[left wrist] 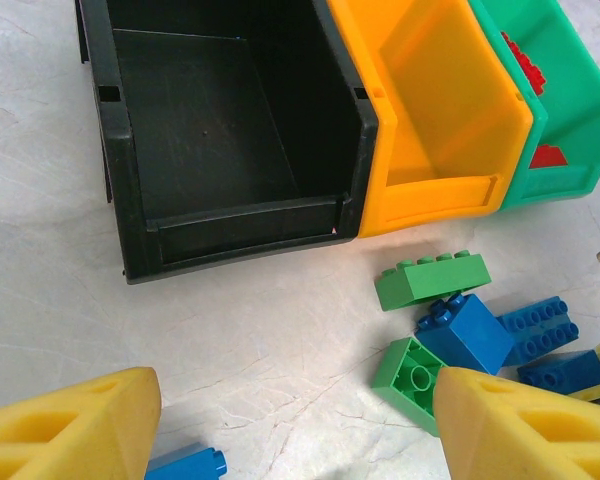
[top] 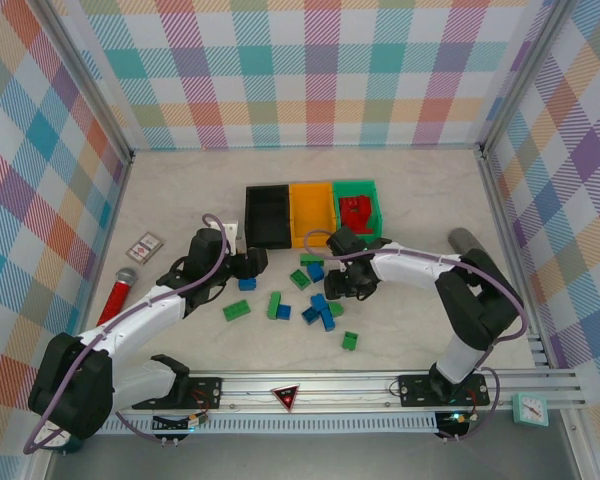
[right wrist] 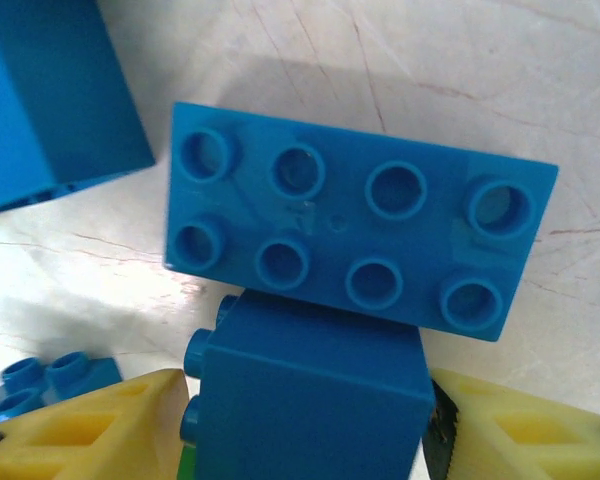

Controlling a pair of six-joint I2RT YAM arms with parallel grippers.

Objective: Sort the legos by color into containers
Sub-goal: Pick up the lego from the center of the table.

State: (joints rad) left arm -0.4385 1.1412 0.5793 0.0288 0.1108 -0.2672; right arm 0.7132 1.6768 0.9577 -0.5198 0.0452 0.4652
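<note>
The containers (top: 311, 187) stand side by side, loose legos (top: 324, 312) scattered before them, more inside the rightmost.

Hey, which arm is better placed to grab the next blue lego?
Probably the right. The right arm already has a blue brick between its jaws; the left arm hangs with open jaws above a blue brick by the black bin.
</note>
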